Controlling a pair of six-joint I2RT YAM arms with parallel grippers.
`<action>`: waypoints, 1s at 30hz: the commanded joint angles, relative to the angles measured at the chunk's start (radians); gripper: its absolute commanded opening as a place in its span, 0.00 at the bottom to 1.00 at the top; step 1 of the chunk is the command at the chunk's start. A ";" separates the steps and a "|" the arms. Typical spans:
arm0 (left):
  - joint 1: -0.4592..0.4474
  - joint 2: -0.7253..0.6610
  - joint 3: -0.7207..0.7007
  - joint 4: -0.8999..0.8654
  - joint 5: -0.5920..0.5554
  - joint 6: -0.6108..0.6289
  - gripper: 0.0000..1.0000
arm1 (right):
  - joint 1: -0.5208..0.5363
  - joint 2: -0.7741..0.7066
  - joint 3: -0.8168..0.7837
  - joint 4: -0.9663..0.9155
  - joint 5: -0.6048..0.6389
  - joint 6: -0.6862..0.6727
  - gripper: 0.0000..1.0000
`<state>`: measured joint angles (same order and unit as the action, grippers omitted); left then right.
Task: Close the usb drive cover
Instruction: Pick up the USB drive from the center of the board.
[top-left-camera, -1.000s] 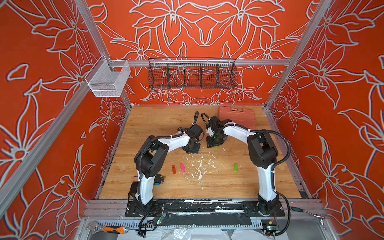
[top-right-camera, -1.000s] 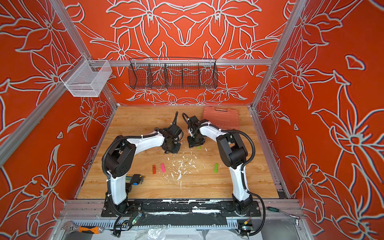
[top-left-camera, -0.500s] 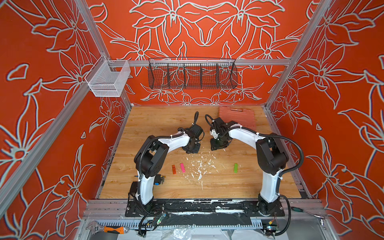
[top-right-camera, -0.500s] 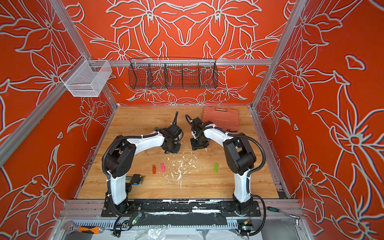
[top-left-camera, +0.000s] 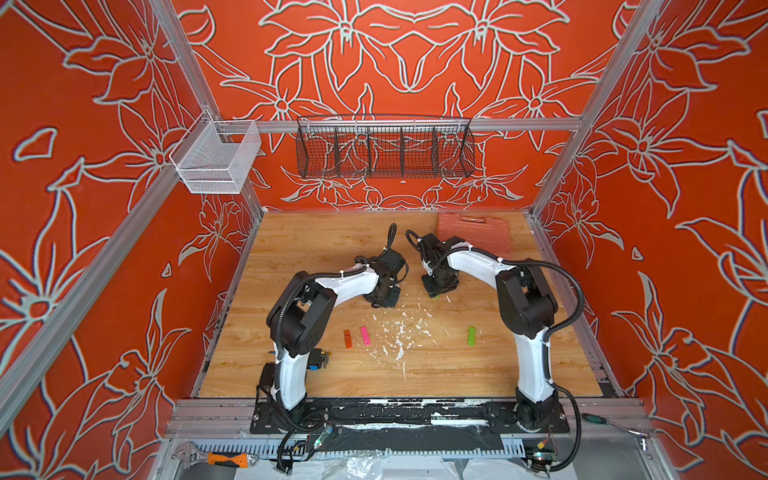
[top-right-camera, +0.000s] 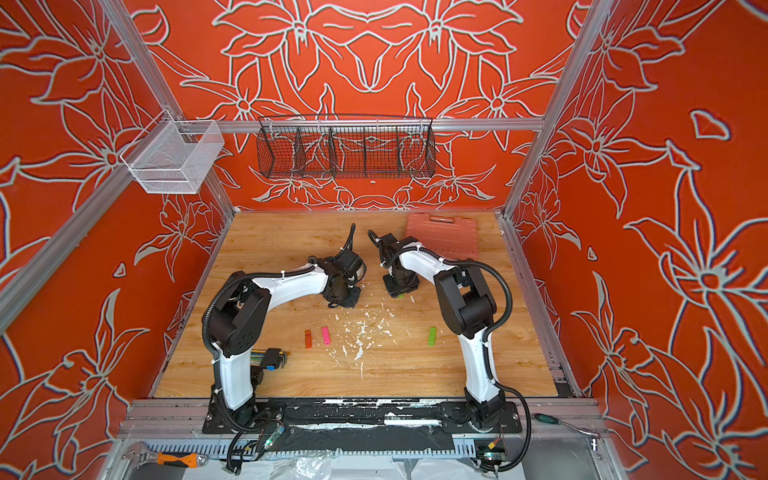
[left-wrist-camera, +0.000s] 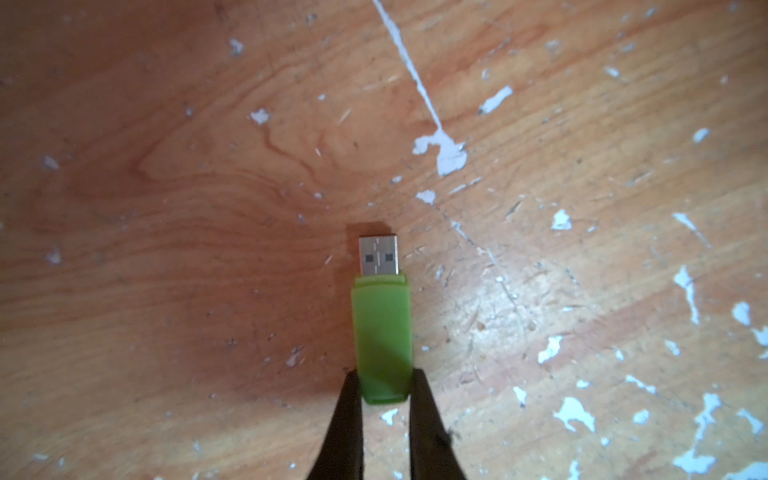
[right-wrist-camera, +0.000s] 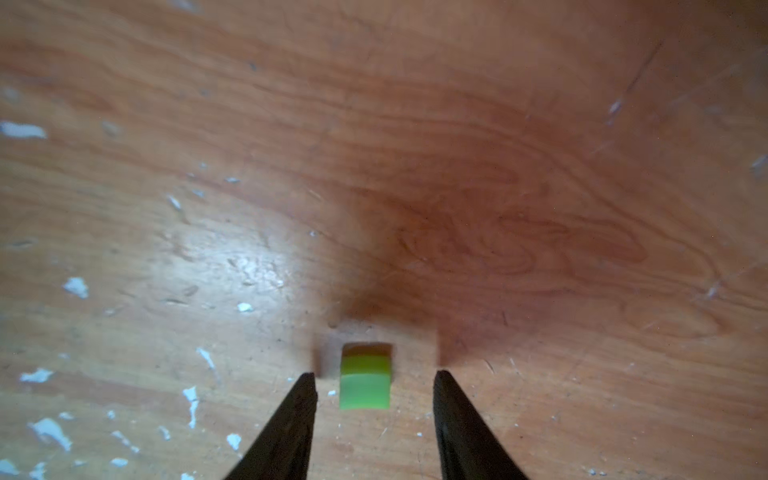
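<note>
USB drive (left-wrist-camera: 382, 328), bright green, its tail end clenched between the dark fingers (left-wrist-camera: 349, 415) of the left gripper (left-wrist-camera: 385, 374). Its bare silver plug (left-wrist-camera: 378, 255) points away from them over the wood. In both top views it is hidden under that gripper at the centre of the frame.

A wooden table (top-left-camera: 291, 249) fills the lower middle of both top views, strewn with white flecks (top-left-camera: 399, 332). The left arm (top-left-camera: 345, 286) and the right arm (top-left-camera: 473, 262), white and black, bend inward to the centre, wrists down, near each other but apart. A black wire basket (top-left-camera: 384, 147) hangs at upper centre and a white mesh basket (top-left-camera: 216, 160) at upper left. A reddish case (top-left-camera: 473, 232) lies right of centre, at the table's far edge.

The right gripper (right-wrist-camera: 376, 374) stands spread, its fingers released. Below centre lie an orange drive (top-left-camera: 347, 338) and a pink drive (top-left-camera: 365, 335) side by side, with a second green drive (top-left-camera: 471, 335) well to their right. Smallest is the green cover (right-wrist-camera: 365, 386), flat on the table between the right fingers and touching neither.
</note>
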<state>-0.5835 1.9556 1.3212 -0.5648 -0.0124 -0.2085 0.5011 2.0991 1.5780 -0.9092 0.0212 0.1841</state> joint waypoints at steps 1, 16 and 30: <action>-0.006 -0.005 -0.027 -0.058 0.015 -0.002 0.08 | 0.001 0.016 0.030 -0.038 0.039 0.013 0.48; -0.006 -0.002 -0.015 -0.060 0.014 0.003 0.07 | 0.002 0.044 0.024 0.012 -0.006 0.043 0.32; -0.001 -0.165 -0.078 0.050 0.259 0.054 0.01 | -0.001 -0.345 -0.206 0.227 -0.142 0.049 0.13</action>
<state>-0.5835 1.8896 1.2671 -0.5514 0.1158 -0.1905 0.5011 1.9133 1.4170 -0.7769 -0.0277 0.2226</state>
